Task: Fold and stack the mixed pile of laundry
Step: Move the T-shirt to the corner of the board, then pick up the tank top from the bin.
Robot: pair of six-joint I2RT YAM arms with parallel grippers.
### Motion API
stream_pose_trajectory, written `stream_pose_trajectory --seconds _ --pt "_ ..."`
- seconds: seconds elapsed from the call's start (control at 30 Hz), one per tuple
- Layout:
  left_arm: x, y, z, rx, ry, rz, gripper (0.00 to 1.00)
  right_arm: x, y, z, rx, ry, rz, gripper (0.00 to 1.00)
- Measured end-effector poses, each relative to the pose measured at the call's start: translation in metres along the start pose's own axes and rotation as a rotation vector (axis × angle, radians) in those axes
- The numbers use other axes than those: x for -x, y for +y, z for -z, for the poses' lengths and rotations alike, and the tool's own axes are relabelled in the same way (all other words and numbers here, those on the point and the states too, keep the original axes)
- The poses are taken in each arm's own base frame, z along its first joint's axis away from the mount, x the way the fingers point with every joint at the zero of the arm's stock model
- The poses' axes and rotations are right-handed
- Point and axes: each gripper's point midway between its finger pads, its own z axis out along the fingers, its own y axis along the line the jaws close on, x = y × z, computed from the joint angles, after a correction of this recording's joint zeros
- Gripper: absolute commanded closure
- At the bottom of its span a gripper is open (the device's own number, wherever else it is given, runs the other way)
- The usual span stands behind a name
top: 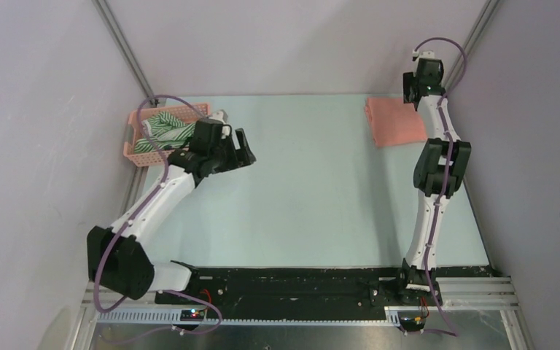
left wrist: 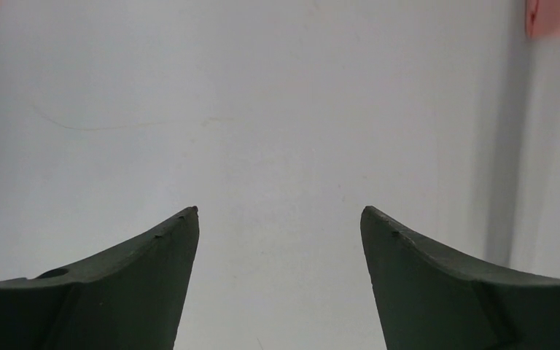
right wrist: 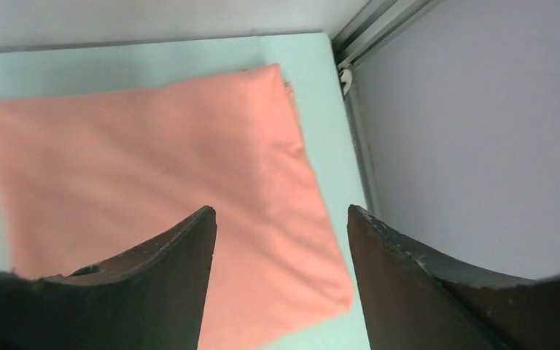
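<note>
Right end effector (right wrist: pixel 281 210): the jaws are standing apart with nothing between them. It is hanging over the shirt (right wrist: pixel 153 182), which is lying folded and flat on the surface (top: pixel 313 197), in the far right corner. The right wrist view is showing the fold's smooth top and its right edge lying near the edge of the surface. In the top view the right arm is covering part of that edge.

Left end effector (left wrist: pixel 279 211): the jaws are standing wide apart and holding nothing. Its wrist view is showing only bare surface under the fingers, plus a sliver of the shirt at the top right corner. The top view is placing this end effector just beside the basket (top: pixel 130 142), at the far left of the surface, pointing toward the middle. Only the top view is showing the striped garment (top: pixel 166 127), which is lying bunched inside the basket.
</note>
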Motion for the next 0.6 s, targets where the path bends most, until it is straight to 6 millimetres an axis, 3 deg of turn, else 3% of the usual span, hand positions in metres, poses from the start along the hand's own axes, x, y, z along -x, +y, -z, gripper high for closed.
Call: stream_pose_trajectory --seconds 0.07,0.13,0.17,0.23,0.33,0.47,0.6 --pt "0.013 0.007 0.011 0.038 -0.062 0.004 0.02 0.01 0.005 0.03 0.029 0.004 -0.034 0.24" --pt "0.031 0.017 0.024 0.089 -0.137 0.016 0.01 0.027 0.011 0.067 0.065 -0.007 -0.073 0.19" --pt "0.04 0.022 0.03 0.115 -0.172 0.022 0.01 0.036 0.014 0.086 0.086 -0.019 -0.096 0.08" --pt "0.058 0.033 0.042 0.162 -0.24 0.04 0.0 0.052 0.024 0.127 0.161 -0.041 -0.16 0.02" --pt "0.088 0.055 0.06 0.23 -0.326 0.067 0.0 0.064 0.049 0.192 0.363 -0.061 -0.269 0.01" --pt "0.117 0.081 0.077 0.299 -0.382 0.092 0.02 0.043 0.074 0.258 0.566 -0.026 -0.376 0.01" --pt "0.14 0.125 0.085 0.404 -0.404 0.135 0.11 0.006 0.105 0.298 0.722 0.054 -0.44 0.05"
